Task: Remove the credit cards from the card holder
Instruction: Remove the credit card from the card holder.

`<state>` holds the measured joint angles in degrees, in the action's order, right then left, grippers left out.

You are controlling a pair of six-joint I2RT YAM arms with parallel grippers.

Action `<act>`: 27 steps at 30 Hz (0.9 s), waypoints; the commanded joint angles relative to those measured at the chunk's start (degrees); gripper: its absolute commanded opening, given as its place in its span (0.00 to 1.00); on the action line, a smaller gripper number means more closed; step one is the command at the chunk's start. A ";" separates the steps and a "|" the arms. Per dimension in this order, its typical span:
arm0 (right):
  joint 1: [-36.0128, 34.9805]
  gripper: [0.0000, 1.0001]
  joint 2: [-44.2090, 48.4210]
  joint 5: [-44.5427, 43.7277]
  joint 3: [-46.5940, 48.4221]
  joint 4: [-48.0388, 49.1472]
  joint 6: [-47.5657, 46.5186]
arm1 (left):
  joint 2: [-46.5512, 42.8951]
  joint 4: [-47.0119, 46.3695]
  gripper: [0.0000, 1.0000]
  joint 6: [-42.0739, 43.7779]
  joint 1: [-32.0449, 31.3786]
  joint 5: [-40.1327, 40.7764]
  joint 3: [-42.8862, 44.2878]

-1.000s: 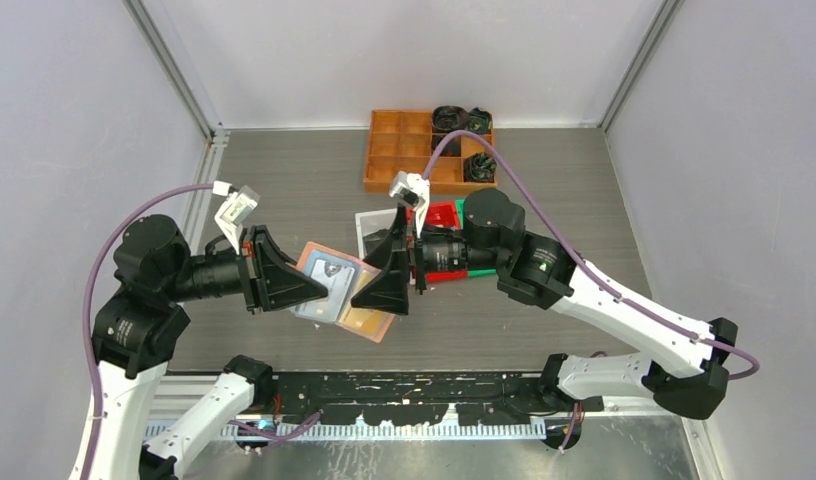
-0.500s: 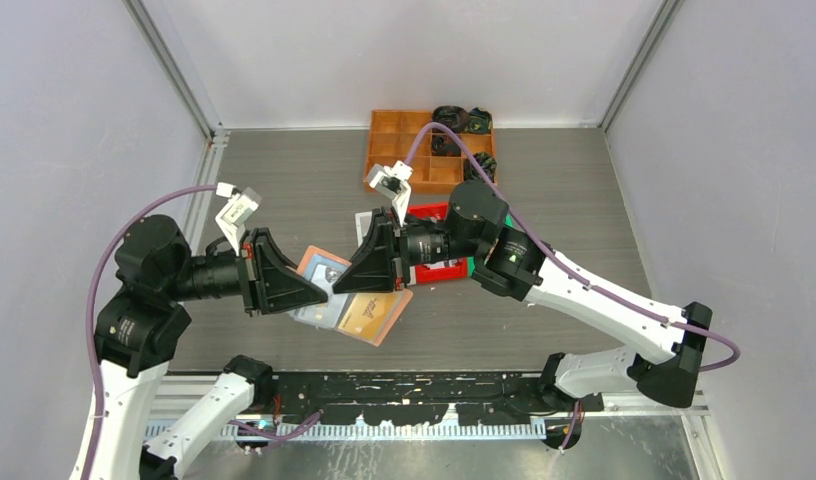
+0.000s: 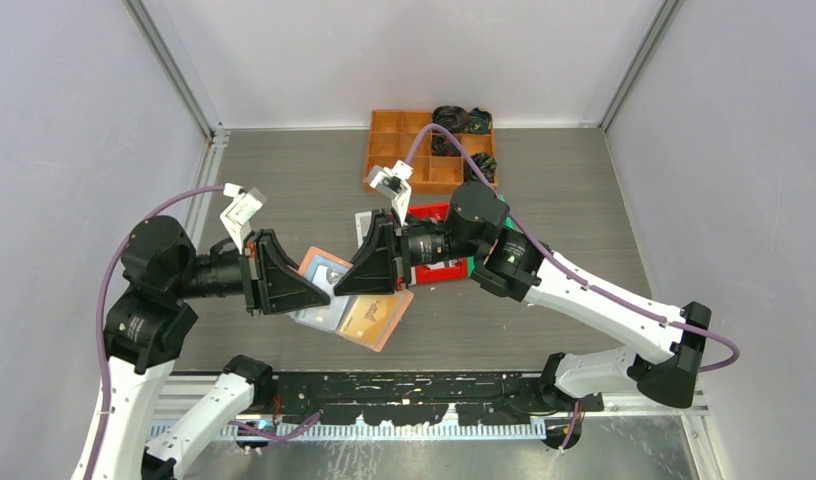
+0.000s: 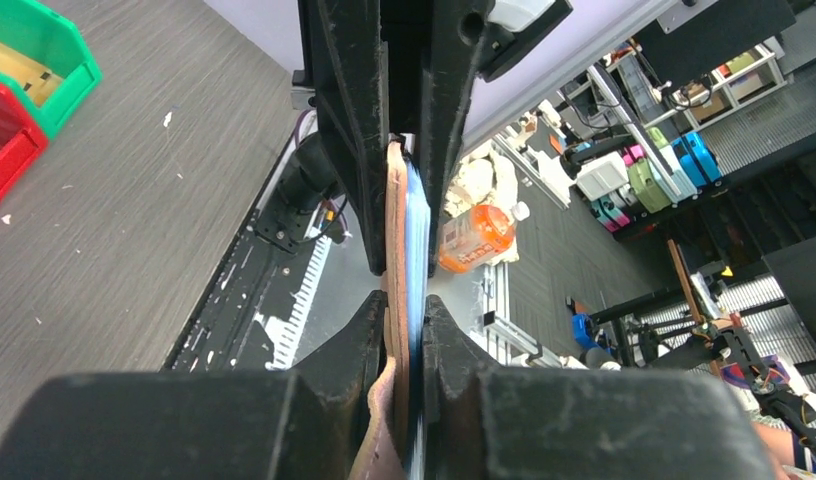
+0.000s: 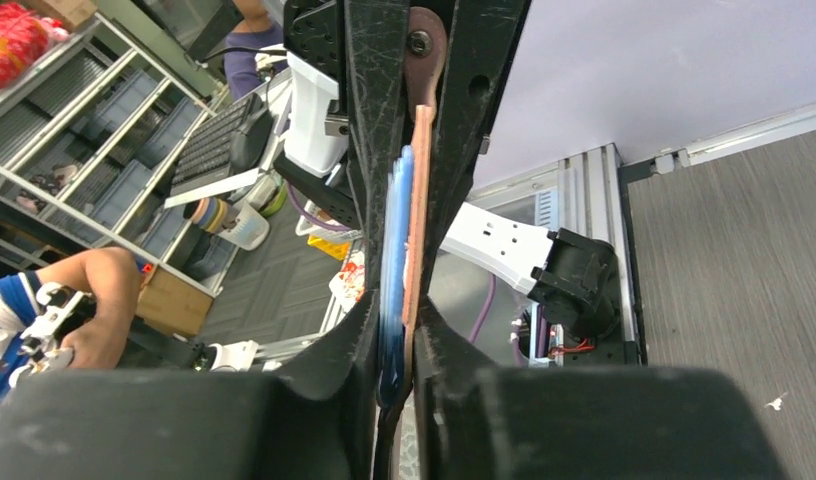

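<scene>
Overhead, the left gripper (image 3: 322,293) and right gripper (image 3: 342,287) each pinch nearly shut on the open salmon card holder (image 4: 396,260) from opposite sides, holding it above the table (image 3: 544,200) — its credit cards (image 3: 368,314) sit in their pockets, none removed yet.

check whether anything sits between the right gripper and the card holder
Nothing visible does: the right gripper is shut on the card holder, and the left gripper clamps its opposite side.
</scene>
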<state>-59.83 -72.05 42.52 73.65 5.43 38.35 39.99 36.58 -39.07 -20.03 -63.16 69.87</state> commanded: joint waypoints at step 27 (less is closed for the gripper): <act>0.52 0.53 12.16 -17.78 -9.12 1.15 13.28 | -0.25 -1.94 0.00 -0.45 0.08 11.59 -1.00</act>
<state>-59.09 -59.61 21.23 66.24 -0.71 46.72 40.10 38.44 -38.41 -20.03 -51.40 67.94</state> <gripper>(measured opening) 0.535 0.133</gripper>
